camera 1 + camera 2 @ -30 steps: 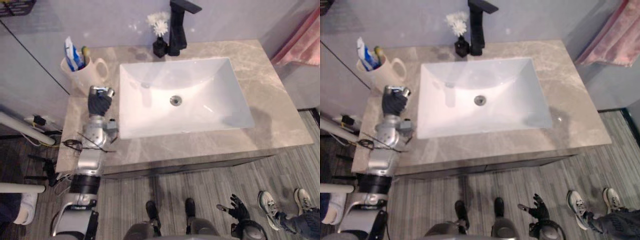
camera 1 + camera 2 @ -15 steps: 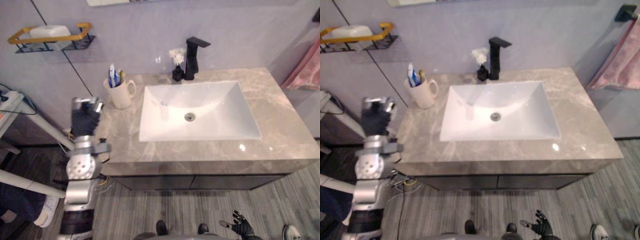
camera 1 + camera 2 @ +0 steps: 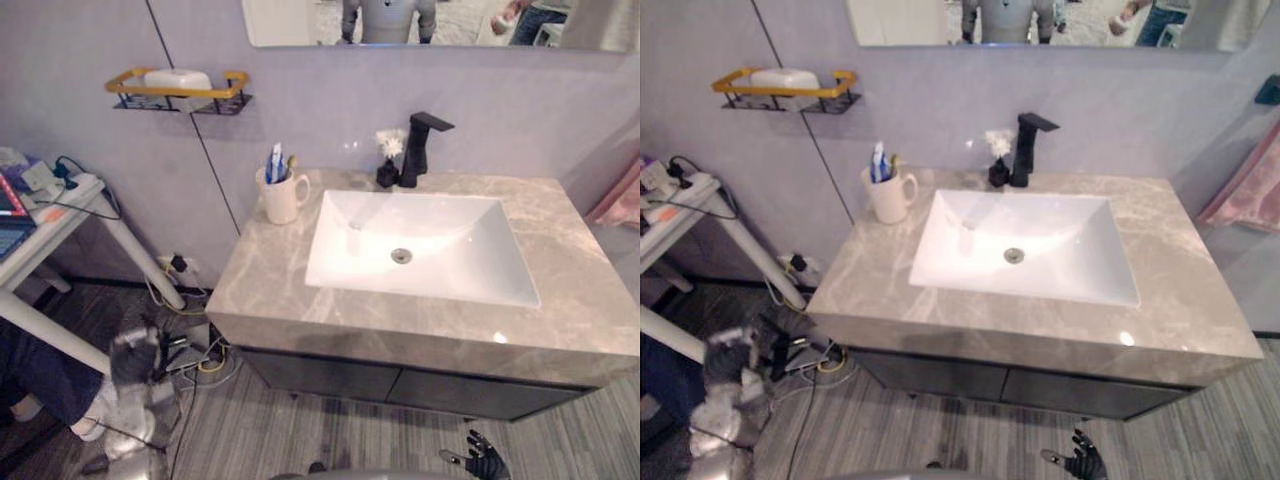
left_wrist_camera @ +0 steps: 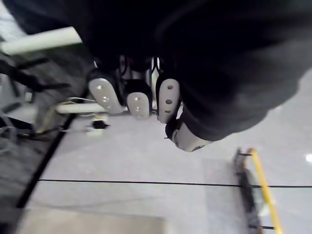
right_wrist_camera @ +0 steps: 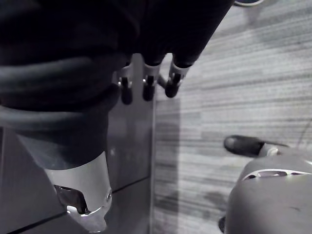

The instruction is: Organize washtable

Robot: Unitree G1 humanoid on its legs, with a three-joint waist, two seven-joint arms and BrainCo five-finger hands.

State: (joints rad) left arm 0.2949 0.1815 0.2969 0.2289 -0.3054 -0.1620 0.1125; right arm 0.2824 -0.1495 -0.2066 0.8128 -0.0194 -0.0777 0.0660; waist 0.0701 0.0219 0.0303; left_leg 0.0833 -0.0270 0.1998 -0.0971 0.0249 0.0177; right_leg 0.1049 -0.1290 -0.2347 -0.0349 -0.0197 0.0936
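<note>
The washtable's grey marble counter [image 3: 265, 290] holds a white sink [image 3: 440, 255], a black faucet [image 3: 415, 150] and a small black vase of white flowers [image 3: 387, 170] at the back. A cream mug [image 3: 282, 198] with a toothbrush and toothpaste [image 3: 277, 162] stands at the back left corner. My left hand [image 3: 135, 355] is held out level beside the counter's left end, well above the floor, with its fingers [image 4: 139, 102] curled and holding nothing. My right hand [image 3: 483, 462] hangs low in front of the cabinet, its fingers [image 5: 146, 85] straight and empty.
A yellow-rimmed wall shelf [image 3: 175, 92] carries a white soap bar [image 3: 175, 77]. A white side table [image 3: 60, 215] stands at the left, with cables and plugs [image 3: 185, 340] on the floor under it. A pink towel [image 3: 620, 195] hangs at the right. A person in dark clothing [image 3: 35, 375] is at lower left.
The camera has pulled back and tilted up, bringing wall, shelf and mirror into view. My left hand has moved from beside the mug, off the counter's left edge.
</note>
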